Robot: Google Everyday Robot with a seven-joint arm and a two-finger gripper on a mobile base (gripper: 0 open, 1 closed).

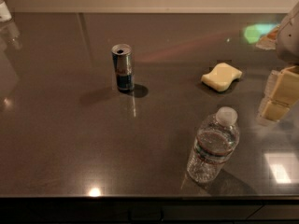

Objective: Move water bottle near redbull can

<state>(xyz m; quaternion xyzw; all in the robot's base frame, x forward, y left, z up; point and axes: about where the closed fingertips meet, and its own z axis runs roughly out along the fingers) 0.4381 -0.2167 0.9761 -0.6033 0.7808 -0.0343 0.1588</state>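
Observation:
The water bottle stands upright near the front edge of the dark countertop, right of centre. It is clear and ribbed, with a white cap and a thin dark label band. The redbull can stands upright further back and to the left, well apart from the bottle. It is silver and blue with a pull-tab top. My gripper is at the right edge of the view, cream-coloured, to the right of the bottle and a little behind it. It is apart from the bottle and holds nothing that I can see.
A pale yellow sponge lies on the countertop between the can and the gripper. A small white object sits at the far left back corner. The counter's front edge runs along the bottom of the view.

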